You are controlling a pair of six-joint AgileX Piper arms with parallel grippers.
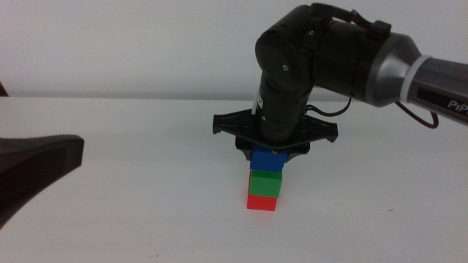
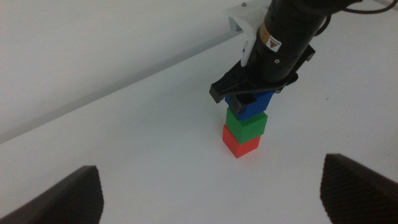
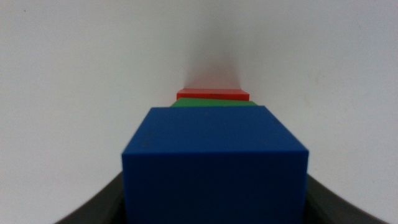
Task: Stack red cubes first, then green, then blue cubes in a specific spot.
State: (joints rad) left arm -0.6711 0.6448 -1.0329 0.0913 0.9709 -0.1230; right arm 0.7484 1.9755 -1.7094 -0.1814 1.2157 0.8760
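Observation:
On the white table [image 1: 131, 212] stands a stack. The red cube [image 1: 262, 202] is at the bottom, the green cube [image 1: 265, 183] lies on it, and the blue cube [image 1: 268, 159] is just above them. My right gripper [image 1: 269, 155] comes straight down from above and is shut on the blue cube, which is held just above the green one. The right wrist view has the blue cube [image 3: 214, 165] large between the jaws, with the green cube [image 3: 214, 104] and red cube [image 3: 212, 94] edges beyond it. My left gripper [image 2: 211, 199] waits open at the table's left, away from the stack [image 2: 244, 127].
The left gripper [image 1: 36, 164] appears as a dark shape at the left edge of the middle view. A pale wall rises behind the table's far edge [image 1: 146, 97].

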